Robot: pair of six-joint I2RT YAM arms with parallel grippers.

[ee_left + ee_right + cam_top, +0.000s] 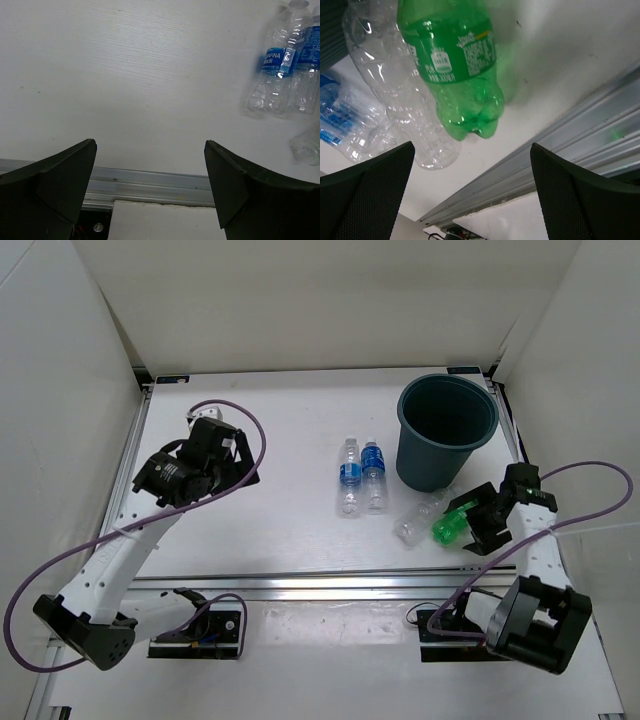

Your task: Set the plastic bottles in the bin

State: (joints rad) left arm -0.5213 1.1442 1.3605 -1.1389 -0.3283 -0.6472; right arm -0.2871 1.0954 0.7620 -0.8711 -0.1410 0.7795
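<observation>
Plastic bottles point(349, 475): all four lying on the desk point(280, 520) beside the bin point(430, 455), none inside. Poised at the green bottle point(455, 65) with right fingers point(375, 190) released, spread wide — left fingers point(55, 175) released too, well apart. Next, likely: lower astride it, clench, lift over the rim.

You are looking at a bin point(430, 468) showing dark teal-grey all over, on a table point(270, 530) showing plain white. Left of the bin, a blue-labelled bottle point(349, 477) and a second blue-labelled bottle point(374, 476) are showing clear bodies, white caps and white lettering on the blue. In front of the bin, an unlabelled bottle point(420, 518) is showing clear. Beside it, a translucent green bottle point(455, 70) is wearing a green label with white print and a thin orange stripe. The left gripper point(150, 145) and the right gripper point(472, 147) are showing black jaws, and the cables point(60, 562) are showing purple.
</observation>
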